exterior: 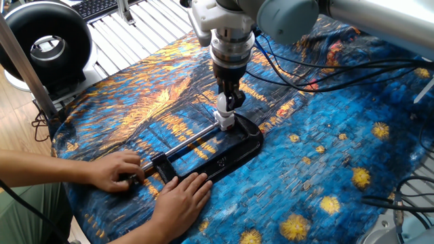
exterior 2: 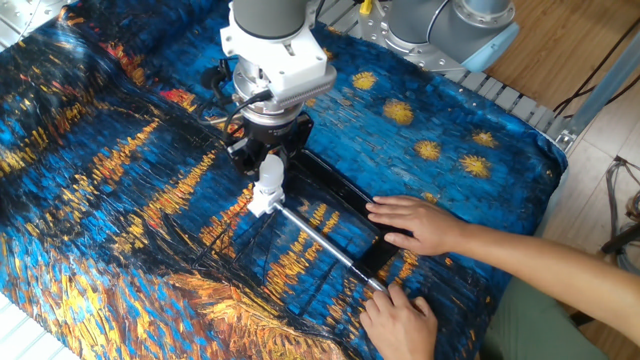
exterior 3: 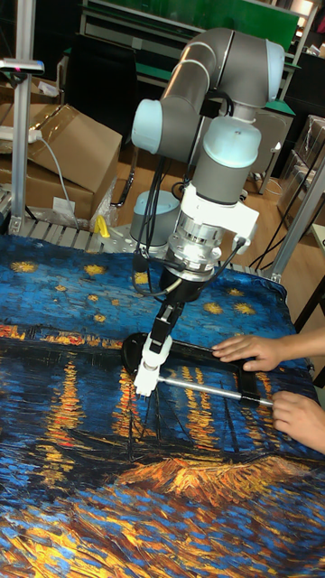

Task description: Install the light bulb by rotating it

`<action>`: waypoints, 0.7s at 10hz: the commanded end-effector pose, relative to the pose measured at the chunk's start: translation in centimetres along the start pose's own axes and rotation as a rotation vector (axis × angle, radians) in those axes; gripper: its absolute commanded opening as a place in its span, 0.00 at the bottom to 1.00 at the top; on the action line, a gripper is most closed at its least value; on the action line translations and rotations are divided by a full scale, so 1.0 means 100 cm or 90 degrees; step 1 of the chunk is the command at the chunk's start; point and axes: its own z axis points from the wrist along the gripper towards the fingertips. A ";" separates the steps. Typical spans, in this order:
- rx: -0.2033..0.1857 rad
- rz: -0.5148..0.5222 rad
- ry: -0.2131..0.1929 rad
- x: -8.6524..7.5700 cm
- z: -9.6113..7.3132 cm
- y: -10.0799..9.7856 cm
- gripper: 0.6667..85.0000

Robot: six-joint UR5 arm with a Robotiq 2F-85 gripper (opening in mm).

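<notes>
The gripper is pointing straight down over the desk, which is wearing a blue and orange painted cloth. Its dark fingers are closing on the light bulb, holding the rounded white top from two sides. The light bulb is standing upright in a white socket block, and this block is sitting at the far end of a black frame that is lying flat on the cloth. A thin metal rod is running from the socket block toward the near left side of the desk.

Two human hands are resting on the other end of the frame. In the one fixed view, one hand is pressing near the rod's end and the other hand is lying flat just beside the frame's near edge. In the tall fixed view, the light bulb is appearing below the robot's wrist, and the socket block is touching the rod there. A round black fan is standing at the far left, well apart from the frame.
</notes>
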 end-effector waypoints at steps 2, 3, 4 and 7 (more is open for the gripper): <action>0.006 0.016 -0.008 -0.002 -0.003 -0.002 0.50; 0.007 0.020 -0.008 -0.002 -0.004 -0.002 0.47; 0.009 0.023 -0.011 -0.002 -0.003 -0.003 0.46; 0.011 0.054 -0.022 -0.005 0.000 -0.005 0.40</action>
